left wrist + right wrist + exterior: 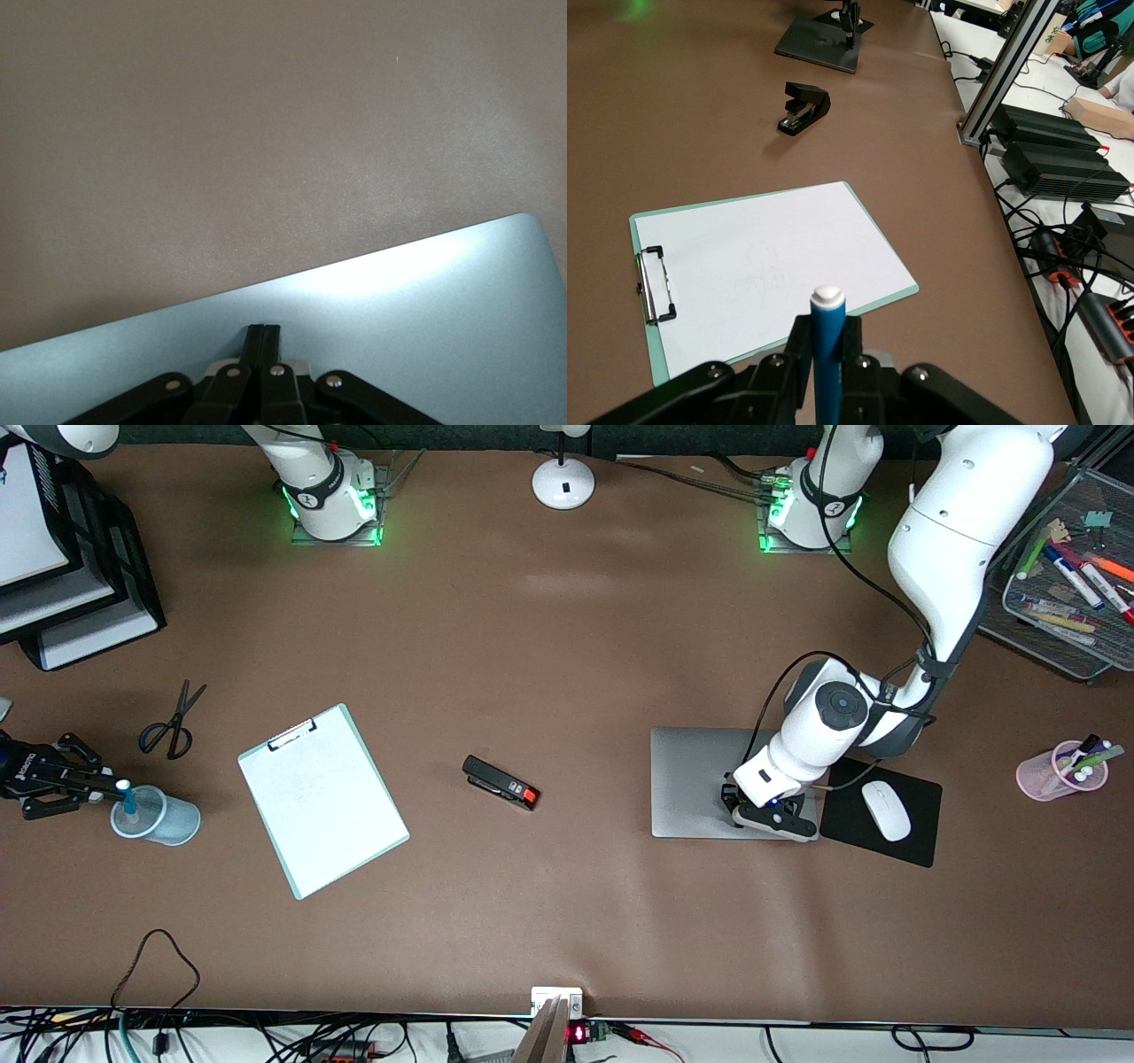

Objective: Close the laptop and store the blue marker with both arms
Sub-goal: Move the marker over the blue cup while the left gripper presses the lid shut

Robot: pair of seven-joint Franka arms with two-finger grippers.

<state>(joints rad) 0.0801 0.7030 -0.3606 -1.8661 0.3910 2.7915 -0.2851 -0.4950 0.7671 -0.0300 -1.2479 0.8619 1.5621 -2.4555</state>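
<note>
**Laptop shut under left gripper; blue marker clamped in right gripper over cup**

Front view. Laptop (pixel 695 779) lying closed and flat on the brown table (pixel 567 646), toward the left arm's end, just beside a black mouse pad (pixel 912 841) carrying a white mouse (pixel 886 810). Left gripper (pixel 769 815) down on the lid, about midway along the lid's edge nearest the front camera. Right gripper (pixel 84 784) at the right arm's end of the table, holding the blue marker (pixel 127 797) upright, pale end up, over a bluish translucent cup (pixel 155 817); lower end apparently inside the cup. Elsewhere on the table: scissors (pixel 171 724), clipboard (pixel 323 799) with a white sheet, black stapler (pixel 500 782) with a red end, pink cup of markers (pixel 1063 772), wire basket of pens (pixel 1067 576), black paper trays (pixel 62 567), white round lamp base (pixel 563 481). Small white lettering on the right gripper, too small to read.

Left wrist view. Jaws pressed together with nothing between them, tips resting on the silver lid (pixel 372 319). Bare brown table past the lid's edge.

Right wrist view. Jaws clamped on the blue marker (pixel 828 354), whitish tip uppermost. Clipboard (pixel 766 274) and stapler (pixel 804 108) visible on the table past it; aluminium frame post (pixel 1010 66) and black power units at the table's edge. No legible labels.
</note>
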